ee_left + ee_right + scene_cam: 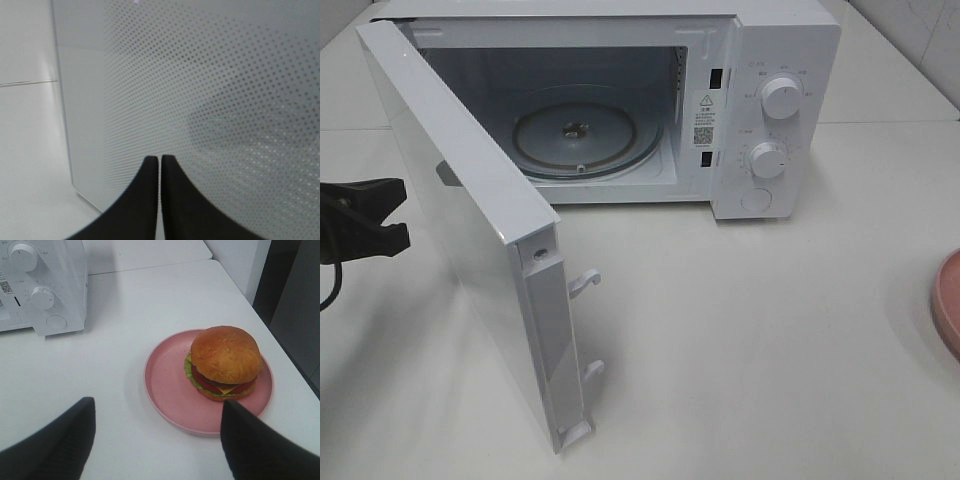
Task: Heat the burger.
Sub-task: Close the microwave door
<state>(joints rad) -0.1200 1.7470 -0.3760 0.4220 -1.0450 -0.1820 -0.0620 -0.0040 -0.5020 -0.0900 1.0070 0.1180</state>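
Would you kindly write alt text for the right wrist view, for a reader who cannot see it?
A burger sits toward one side of a round pink plate on a white table, with the open right gripper above the plate's near edge. The white microwave's control panel with two dials shows in the corner.

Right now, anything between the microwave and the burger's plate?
No. The right wrist view shows only bare white table between the microwave and the pink plate carrying the burger.

Matte black, angular, blunt-tipped fingers (150, 200) and a trailing black cable (330, 285).
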